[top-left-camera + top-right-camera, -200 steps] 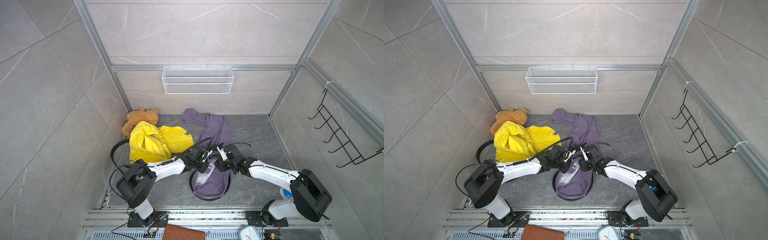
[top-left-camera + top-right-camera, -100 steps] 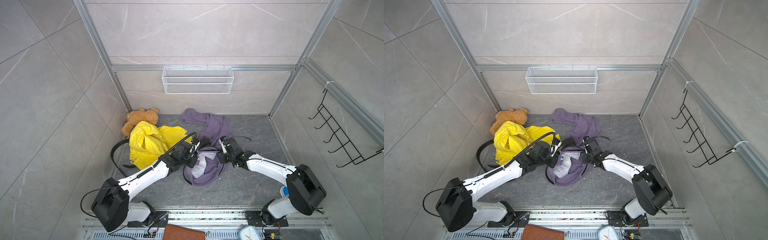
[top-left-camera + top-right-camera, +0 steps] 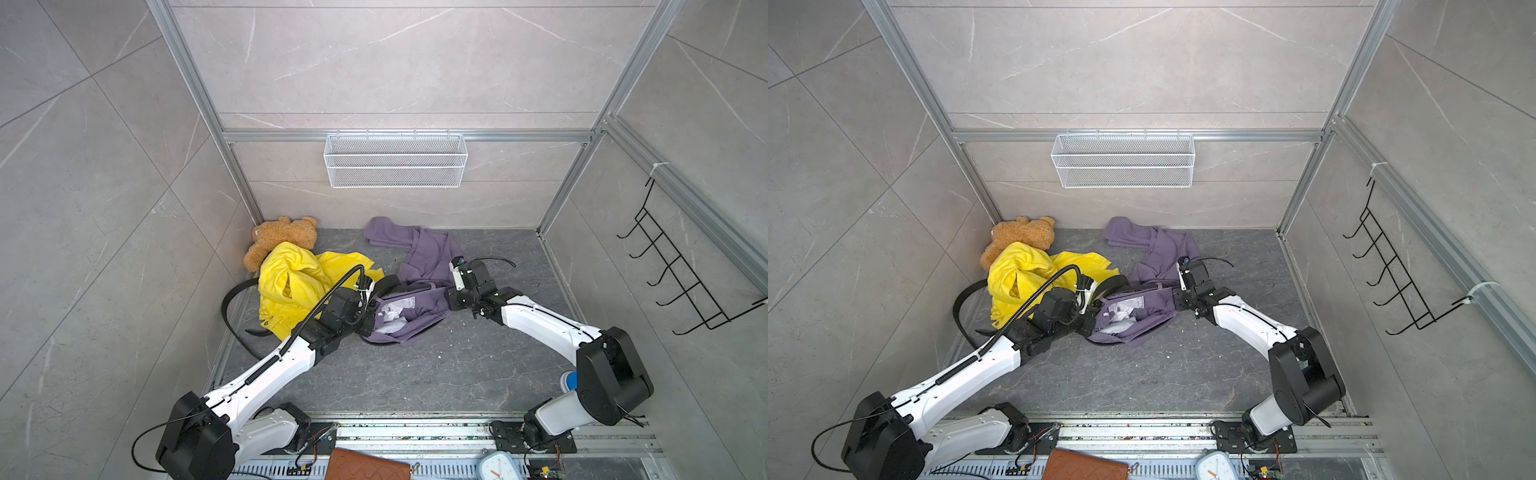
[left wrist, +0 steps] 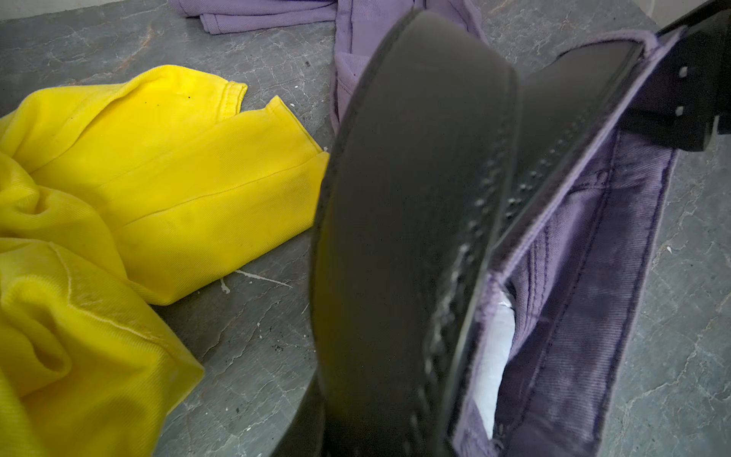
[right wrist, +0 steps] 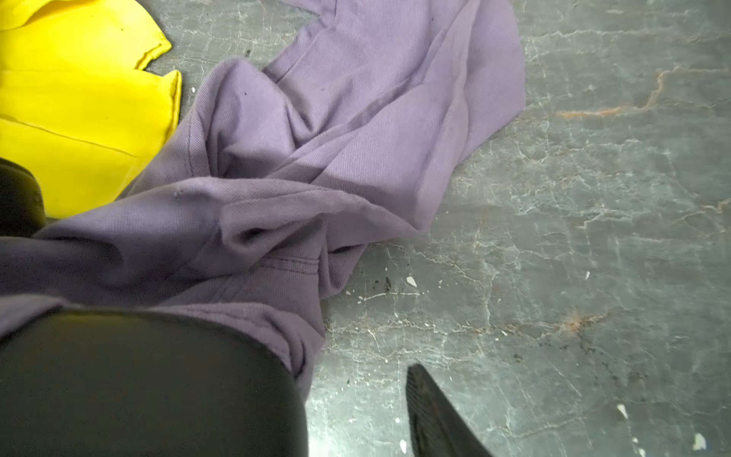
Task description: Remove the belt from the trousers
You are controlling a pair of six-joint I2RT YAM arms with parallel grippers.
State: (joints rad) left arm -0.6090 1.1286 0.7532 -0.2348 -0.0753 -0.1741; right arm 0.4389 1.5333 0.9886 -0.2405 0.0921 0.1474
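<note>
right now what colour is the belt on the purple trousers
The belt is black; it shows best in the left wrist view.

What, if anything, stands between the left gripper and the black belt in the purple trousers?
Nothing visible. The left gripper is right at the black belt, whose strap runs straight out from beneath its wrist camera. That belt is still threaded along the waistband of the purple trousers.

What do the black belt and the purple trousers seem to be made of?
Black belt: probably leather or imitation leather. It looks smooth, with a dull sheen, a firm curve and small punched dots along it.
Purple trousers: woven twill, perhaps cotton. They look matte, with fine diagonal ribs, stitched seams and soft folds.
</note>
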